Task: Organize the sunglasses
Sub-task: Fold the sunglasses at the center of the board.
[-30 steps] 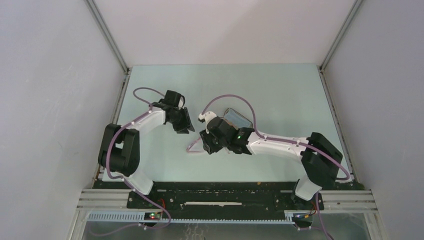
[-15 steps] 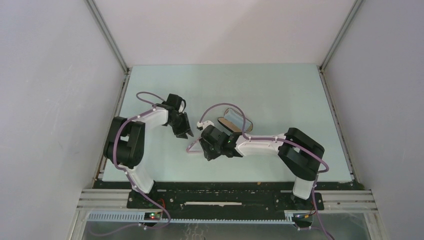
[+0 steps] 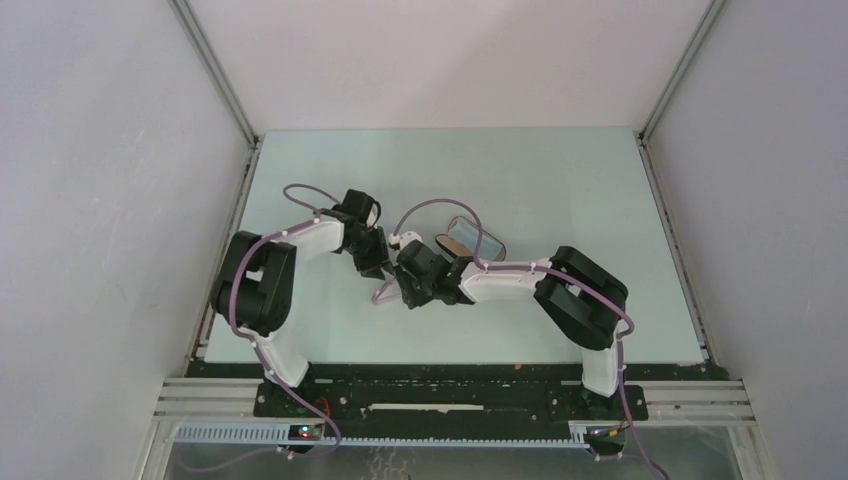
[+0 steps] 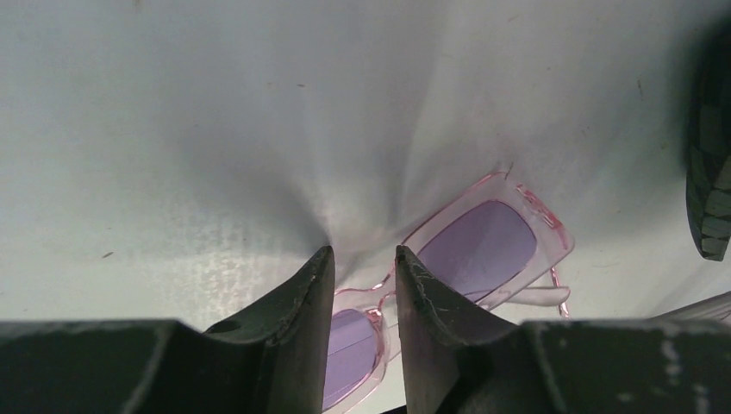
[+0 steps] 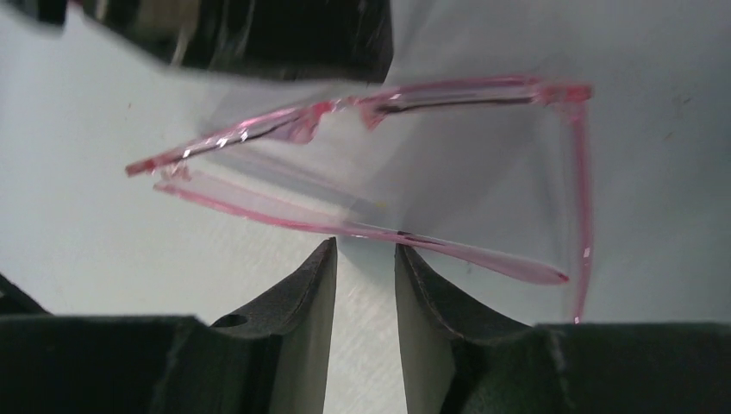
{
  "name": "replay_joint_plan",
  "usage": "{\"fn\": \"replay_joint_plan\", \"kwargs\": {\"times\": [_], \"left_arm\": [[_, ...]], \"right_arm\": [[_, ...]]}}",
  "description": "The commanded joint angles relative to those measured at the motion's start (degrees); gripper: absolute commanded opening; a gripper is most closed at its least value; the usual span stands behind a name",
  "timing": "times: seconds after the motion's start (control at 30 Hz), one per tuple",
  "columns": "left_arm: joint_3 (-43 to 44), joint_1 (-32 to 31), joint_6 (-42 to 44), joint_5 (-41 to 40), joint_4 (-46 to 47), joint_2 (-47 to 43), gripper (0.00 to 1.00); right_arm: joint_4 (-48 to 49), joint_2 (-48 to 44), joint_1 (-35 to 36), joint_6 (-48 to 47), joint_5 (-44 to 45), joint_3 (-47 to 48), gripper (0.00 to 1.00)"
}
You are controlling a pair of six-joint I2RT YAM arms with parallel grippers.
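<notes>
Left pincer (image 4: 360, 259) narrowly parted over sunglasses (image 4: 478, 248) bridge, grip unclear; nearer of two. Frame on surface (image 4: 172, 129), long axis crossing finger gap. Right pincer (image 5: 365, 254) slightly parted, empty; temple just beyond tips.

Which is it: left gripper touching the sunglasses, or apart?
Cannot tell. In the left wrist view the left gripper straddles the sunglasses at the bridge, but height hides any contact.

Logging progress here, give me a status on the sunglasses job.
Left gripper straddling sunglasses bridge, grip unclear. Right gripper narrowly open at a temple arm. Case behind right wrist, not in the way.
</notes>
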Motion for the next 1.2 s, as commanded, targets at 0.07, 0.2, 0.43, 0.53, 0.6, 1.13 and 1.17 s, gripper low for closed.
{"fn": "replay_joint_plan", "kwargs": {"times": [0.07,0.2,0.43,0.53,0.6,1.13,1.17], "left_arm": [[-1.98,-1.7,-0.64,0.26,1.24,2.25,0.37],[-1.96,-2.26,-0.46,-0.74,0.59,1.81,0.37],[-1.15,-2.28,-0.68,-0.68,0.62,2.22,0.37],[-0.92,-2.28,-0.93,-1.2,0.57,1.74,0.37],[-0.7,-2.27,-1.0,-1.53,0.3,1.37,0.37],[0.42,0.85,0.33,-2.58,-2.56,-3.11,0.37],[0.62,1.28,0.58,-2.9,-3.02,-3.81,0.37]], "right_arm": [[4.58,1.97,-4.11,-1.61,-0.92,4.04,0.39],[3.81,2.81,-4.9,-4.18,-4.69,6.56,0.38],[-0.65,0.13,-5.0,-5.98,-9.4,8.84,0.38],[-4.27,-2.33,-5.28,-6.94,-9.72,8.79,0.38],[-6.96,-3.88,-5.64,-7.8,-10.46,8.73,0.38],[-9.0,-7.85,-8.6,-8.6,0.85,0.88,0.52],[-8.81,-7.12,-8.6,-8.51,0.67,1.02,0.52]]}}
